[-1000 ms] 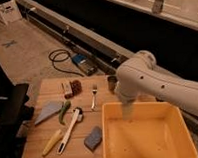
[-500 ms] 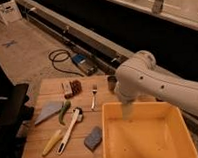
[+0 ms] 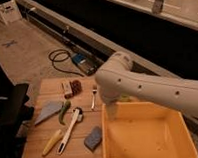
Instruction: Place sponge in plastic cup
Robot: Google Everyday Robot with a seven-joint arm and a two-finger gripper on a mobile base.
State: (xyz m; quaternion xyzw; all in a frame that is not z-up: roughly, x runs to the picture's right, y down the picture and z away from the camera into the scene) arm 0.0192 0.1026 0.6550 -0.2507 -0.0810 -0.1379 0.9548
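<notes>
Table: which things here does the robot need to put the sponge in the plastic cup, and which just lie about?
For the job:
sponge, beside the yellow tub
plastic cup, mostly behind the arm
gripper, jaws open, above the tub's far left corner

Lying about:
yellow tub
grey cloth
fork
white brush

Matt wooden tabletop (image 3: 31,139), glossy yellow plastic tub (image 3: 146,141), porous blue-grey sponge (image 3: 93,139), smooth white arm casing (image 3: 143,86).

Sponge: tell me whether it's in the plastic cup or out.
Out. The sponge lies on the table beside the yellow bin; the claw hangs above the bin's edge, apart from the sponge.
</notes>
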